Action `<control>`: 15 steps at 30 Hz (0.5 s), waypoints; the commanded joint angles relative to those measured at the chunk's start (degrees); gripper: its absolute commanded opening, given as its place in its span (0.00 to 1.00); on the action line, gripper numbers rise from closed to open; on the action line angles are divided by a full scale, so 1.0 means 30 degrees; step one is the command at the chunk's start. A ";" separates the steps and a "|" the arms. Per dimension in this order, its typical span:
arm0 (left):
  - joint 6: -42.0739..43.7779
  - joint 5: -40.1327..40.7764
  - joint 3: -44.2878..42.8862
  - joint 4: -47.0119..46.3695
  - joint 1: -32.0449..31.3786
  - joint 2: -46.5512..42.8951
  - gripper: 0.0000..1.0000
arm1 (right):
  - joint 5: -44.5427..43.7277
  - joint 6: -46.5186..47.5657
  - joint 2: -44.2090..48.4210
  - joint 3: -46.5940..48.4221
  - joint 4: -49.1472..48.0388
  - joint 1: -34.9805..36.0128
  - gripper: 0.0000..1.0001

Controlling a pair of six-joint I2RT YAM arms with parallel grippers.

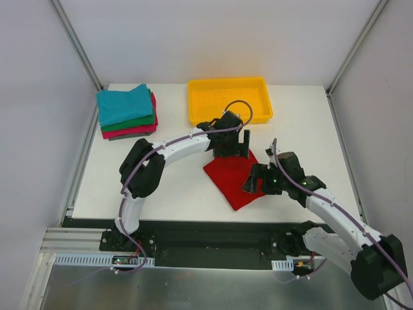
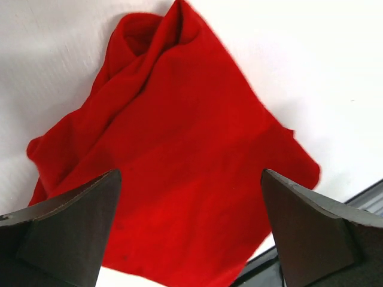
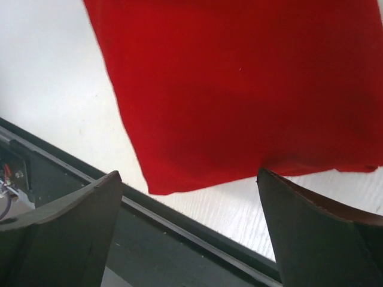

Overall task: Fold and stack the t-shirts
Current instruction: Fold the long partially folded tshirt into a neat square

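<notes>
A bright red t-shirt point(image 1: 233, 182) lies folded into a rough square near the table's front edge. It is rumpled at one corner point(image 2: 179, 137) and flat towards its front corner point(image 3: 239, 84). My left gripper point(image 1: 233, 147) hovers over the shirt's far side, open, with nothing between its fingers point(image 2: 190, 173). My right gripper point(image 1: 253, 179) is over the shirt's right side, also open and empty point(image 3: 188, 174). At the far left stands a stack of folded t-shirts point(image 1: 126, 112): teal on top, green under it, then pink-red, grey at the bottom.
A yellow plastic tray point(image 1: 193, 103) stands at the back centre, just behind the left gripper. The table's dark front rail point(image 3: 179, 233) runs close below the red shirt's front corner. White walls and frame posts enclose the table.
</notes>
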State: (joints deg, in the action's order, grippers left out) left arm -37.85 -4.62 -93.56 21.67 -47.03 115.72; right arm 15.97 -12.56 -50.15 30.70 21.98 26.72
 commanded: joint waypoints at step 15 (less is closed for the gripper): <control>-0.5985 0.0805 1.2166 -0.2273 -0.0377 -0.6954 0.99 | -0.1660 0.3774 -0.7801 0.3328 -0.3342 -0.2432 0.96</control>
State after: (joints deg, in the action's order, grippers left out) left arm -48.82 -1.63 -65.04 13.26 -46.83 102.87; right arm 11.73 -5.61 -70.61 35.29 15.92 20.14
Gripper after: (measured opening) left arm 0.990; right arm 0.959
